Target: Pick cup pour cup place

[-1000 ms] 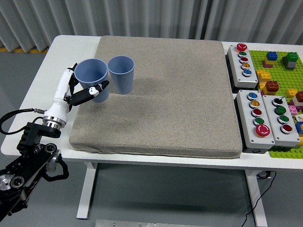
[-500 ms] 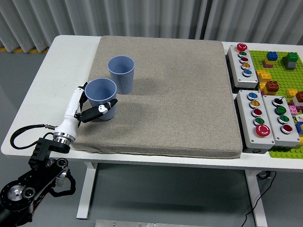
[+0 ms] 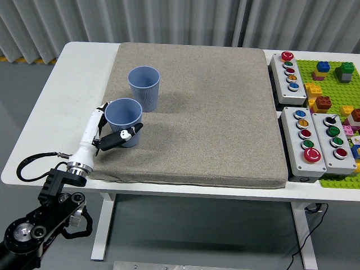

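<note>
Two blue ribbed cups stand upright on the grey-brown mat (image 3: 214, 112). The nearer cup (image 3: 124, 120) sits at the mat's left side, and my left hand (image 3: 115, 134) is wrapped around it, with white-and-black fingers (image 3: 125, 135) across its front and others behind its left wall. The second cup (image 3: 144, 88) stands free, just behind and to the right of the held one. The left arm comes up from the lower left corner. My right hand is out of view.
Three grey button boxes (image 3: 306, 135) lie along the mat's right edge. A green baseplate (image 3: 337, 84) with coloured bricks fills the far right. Bare white table (image 3: 67, 95) lies left of the mat.
My left hand carried the held cup from beside the second cup toward me and down onto the mat's left side. In the last half second it shifted only slightly.
</note>
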